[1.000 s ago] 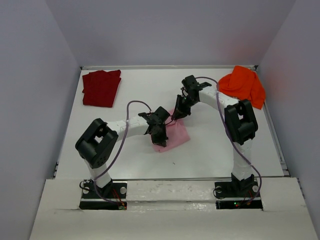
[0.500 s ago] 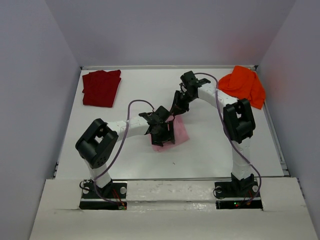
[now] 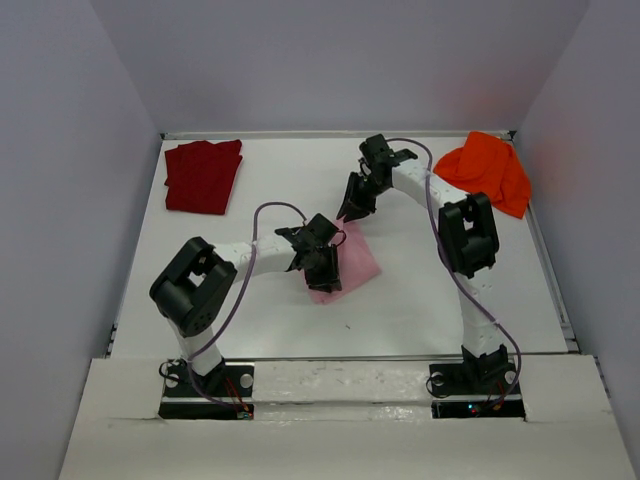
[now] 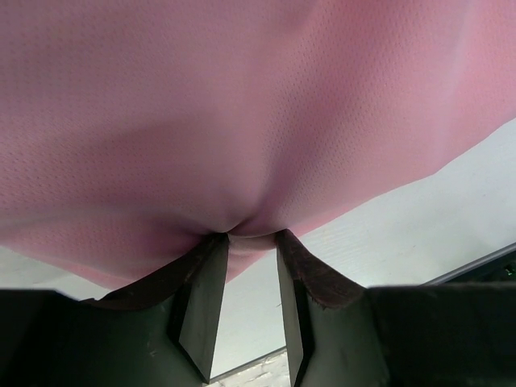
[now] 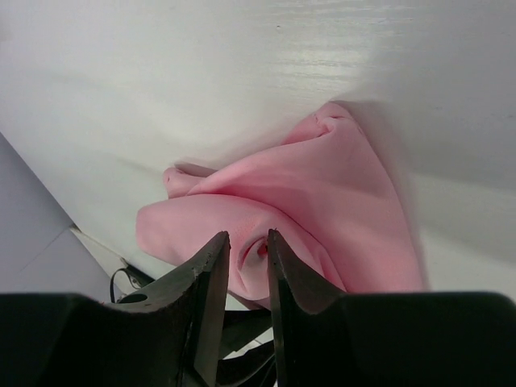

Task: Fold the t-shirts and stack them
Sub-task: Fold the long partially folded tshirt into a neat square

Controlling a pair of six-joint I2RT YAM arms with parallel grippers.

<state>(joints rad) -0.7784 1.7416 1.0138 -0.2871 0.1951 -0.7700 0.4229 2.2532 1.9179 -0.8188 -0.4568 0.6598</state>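
I count one white bench (image 3: pixel 430 300) and three shirts on it. The orange t-shirt (image 3: pixel 487 172) is bunched in the far right corner, the dark red t-shirt (image 3: pixel 203 176) lies folded in the far left corner, and the pink t-shirt (image 3: pixel 355 262) is mid-bench. There are two grippers. The left gripper (image 4: pixel 250 235) has its tips on the pink cloth and grips it. The right gripper (image 5: pixel 247 235) has the pink cloth between its tips.

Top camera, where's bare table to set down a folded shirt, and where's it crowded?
Bare table: the back strip between the dark red t-shirt and the right arm; the near strip in front of the pink t-shirt; the right side below the orange t-shirt. Crowded: the centre, where left gripper and right gripper are at that shirt.
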